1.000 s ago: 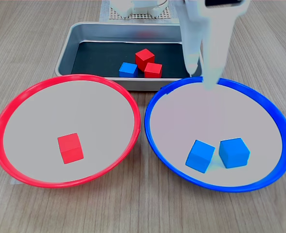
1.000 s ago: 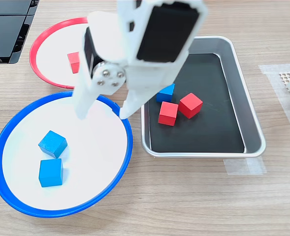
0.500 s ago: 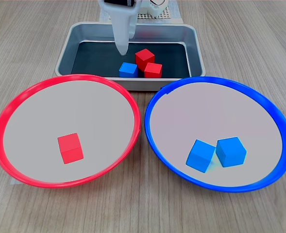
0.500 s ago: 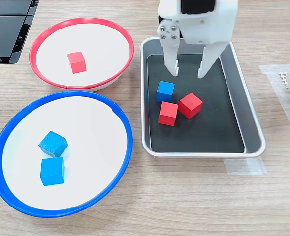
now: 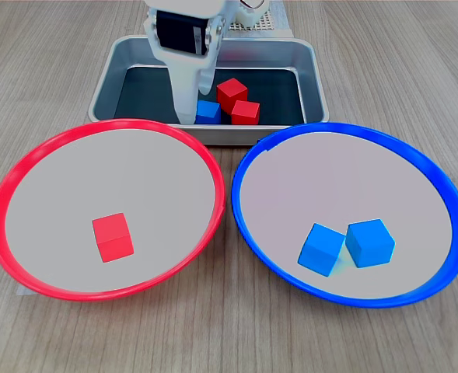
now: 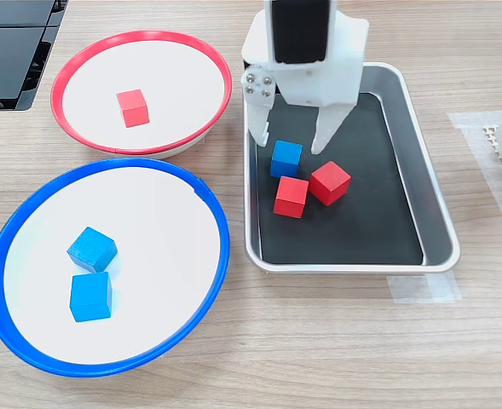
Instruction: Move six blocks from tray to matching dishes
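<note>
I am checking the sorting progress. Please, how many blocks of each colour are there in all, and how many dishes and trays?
Red blocks: 3, one in the red dish, two in the tray
Blue blocks: 3, two in the blue dish, one in the tray
Dishes: 2
Trays: 1
Total: 9 things

A rectangular silver metal tray with a black floor (image 6: 404, 153) holds one small matte blue cube (image 6: 285, 158) and two red cubes (image 6: 291, 197) (image 6: 330, 182) close together. The round red-rimmed dish (image 6: 208, 64) holds one red cube (image 6: 132, 108). The blue-rimmed dish (image 6: 212, 221) holds two blue cubes (image 6: 91, 249) (image 6: 90, 296), side by side.
</note>
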### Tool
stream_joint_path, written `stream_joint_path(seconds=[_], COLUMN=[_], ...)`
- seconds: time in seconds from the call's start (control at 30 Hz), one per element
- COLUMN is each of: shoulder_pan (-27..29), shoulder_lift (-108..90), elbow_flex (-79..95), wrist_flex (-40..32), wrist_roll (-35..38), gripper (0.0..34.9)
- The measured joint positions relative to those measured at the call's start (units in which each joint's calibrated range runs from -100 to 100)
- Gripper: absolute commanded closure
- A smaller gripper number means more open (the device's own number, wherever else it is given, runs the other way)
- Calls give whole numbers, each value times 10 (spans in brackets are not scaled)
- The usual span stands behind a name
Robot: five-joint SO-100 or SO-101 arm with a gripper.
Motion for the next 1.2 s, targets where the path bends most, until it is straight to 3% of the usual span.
stream_joint_path(seconds=[0.07, 0.1, 0.27, 0.43, 0.57, 0.77, 0.8, 0.83, 0.9, 0.93, 1.0, 1.03, 1.07, 1.13, 1.2], shoulder_pan=[-9, -12, -19, -19, -38, -139, -152, -161, -177, -180, -180, -180, -179, -179, -176], shoulder_lift=[14, 20, 22, -17, -28, 23, 34, 46, 70, 83, 96, 98, 98, 96, 78], elbow_flex=[-4, -5, -15, -86, -148, -257, -265, -271, -277, -279, -284, -284, -284, -285, -270], wrist_flex=[-7, -12, -5, 94, 131, 23, -1, -22, -61, -75, -86, -86, -86, -77, -47], wrist_roll=[0, 1, 16, 40, 38, 16, 15, 14, 11, 9, 8, 8, 8, 8, 8], gripper=[338, 346, 347, 347, 347, 346, 322, 272, 133, 102, 97, 111, 149, 328, 346])
